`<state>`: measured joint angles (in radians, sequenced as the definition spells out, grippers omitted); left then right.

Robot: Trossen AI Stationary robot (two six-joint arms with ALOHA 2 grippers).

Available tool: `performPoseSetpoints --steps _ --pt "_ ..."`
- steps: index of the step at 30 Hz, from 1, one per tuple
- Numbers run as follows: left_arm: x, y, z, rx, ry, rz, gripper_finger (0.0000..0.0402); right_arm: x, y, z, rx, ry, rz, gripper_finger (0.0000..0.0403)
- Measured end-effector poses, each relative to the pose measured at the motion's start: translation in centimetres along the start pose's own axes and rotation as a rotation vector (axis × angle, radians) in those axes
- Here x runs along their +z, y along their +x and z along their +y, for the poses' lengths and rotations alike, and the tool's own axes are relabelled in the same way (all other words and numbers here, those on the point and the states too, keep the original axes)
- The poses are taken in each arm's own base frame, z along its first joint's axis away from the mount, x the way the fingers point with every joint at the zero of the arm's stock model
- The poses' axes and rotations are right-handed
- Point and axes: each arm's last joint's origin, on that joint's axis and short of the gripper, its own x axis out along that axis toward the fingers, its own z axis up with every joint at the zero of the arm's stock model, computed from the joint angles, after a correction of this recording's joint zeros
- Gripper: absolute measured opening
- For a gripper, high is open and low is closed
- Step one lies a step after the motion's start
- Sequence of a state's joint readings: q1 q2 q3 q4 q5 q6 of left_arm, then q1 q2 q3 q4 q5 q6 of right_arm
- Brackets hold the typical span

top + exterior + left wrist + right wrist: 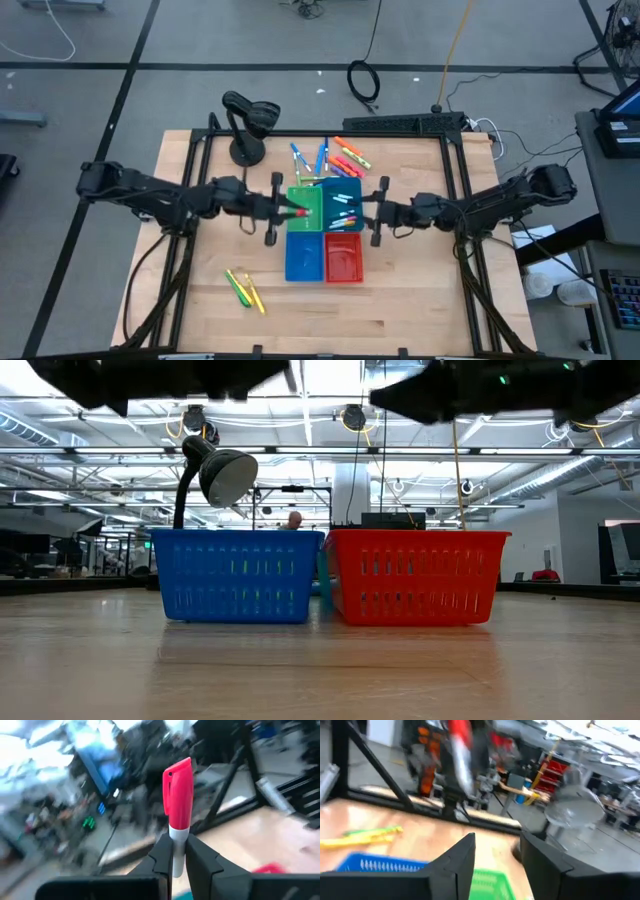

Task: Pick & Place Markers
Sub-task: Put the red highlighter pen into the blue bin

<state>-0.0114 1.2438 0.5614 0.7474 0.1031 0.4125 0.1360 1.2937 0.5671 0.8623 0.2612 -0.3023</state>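
Wooden table (400,300) carried four bins in a square: green bin (305,201) and teal bin (342,203) behind, blue bin (304,257) and red bin (344,258) in front. Left gripper (297,212) hung over the green bin, its fingers (162,854) clamped on a white marker (178,805) with a red cap. Right gripper (362,213), over the teal bin, had its fingers apart and held nothing. More markers (335,156) lay behind the bins, some inside the teal bin, and others (243,289) near the front left.

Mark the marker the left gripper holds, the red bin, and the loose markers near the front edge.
red-capped marker (178,790), left wrist view, on its cap.
red bin (415,575), low view, front wall.
yellow and green markers (243,289), high view, mid-cluster.
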Motion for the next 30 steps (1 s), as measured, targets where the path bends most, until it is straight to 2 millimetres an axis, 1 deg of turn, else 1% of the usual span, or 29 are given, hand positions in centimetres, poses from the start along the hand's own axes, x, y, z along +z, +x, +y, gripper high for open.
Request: performPoseSetpoints --steps 2,5,8,11,14,18,22,24,27,30 --pt "-0.7 -0.3 0.3 0.034 -0.030 0.030 0.0033 0.7 1.2 0.4 0.034 -0.008 0.001 0.0170" --pt "-0.8 -0.4 0.1 0.031 -0.041 0.032 0.0033 1.5 3.1 0.9 0.046 -0.017 0.003 0.0199" --pt "-0.8 -0.3 -0.1 0.012 -0.049 0.029 0.0033 1.9 5.0 1.4 0.046 -0.032 0.002 0.0229" --pt "-1.3 0.1 -0.6 -0.015 -0.037 0.048 0.0033 2.1 6.7 1.9 0.046 -0.056 0.001 0.0251" --pt "-2.0 0.6 -1.1 -0.040 -0.038 0.082 0.0033 2.5 7.7 2.1 0.049 -0.048 -0.013 0.0265" --pt "-2.8 1.5 -1.3 -0.060 -0.016 0.117 0.0033 2.4 8.2 2.4 0.098 -0.040 -0.024 0.0264" --pt "-2.1 2.7 -1.0 -0.076 -0.022 0.081 0.0033 2.1 8.3 2.6 0.107 -0.012 0.003 0.0255" --pt "-2.2 3.4 -1.1 -0.093 -0.030 0.090 0.0033 2.0 8.3 2.7 0.139 0.010 0.012 0.0250" --pt "-2.5 4.3 -1.5 -0.116 -0.026 0.112 0.0033 2.0 8.2 3.0 0.191 0.040 0.010 0.0239" --pt "-2.6 5.1 -1.8 -0.135 -0.020 0.116 0.0034 2.1 8.1 3.4 0.205 0.043 0.008 0.0220"
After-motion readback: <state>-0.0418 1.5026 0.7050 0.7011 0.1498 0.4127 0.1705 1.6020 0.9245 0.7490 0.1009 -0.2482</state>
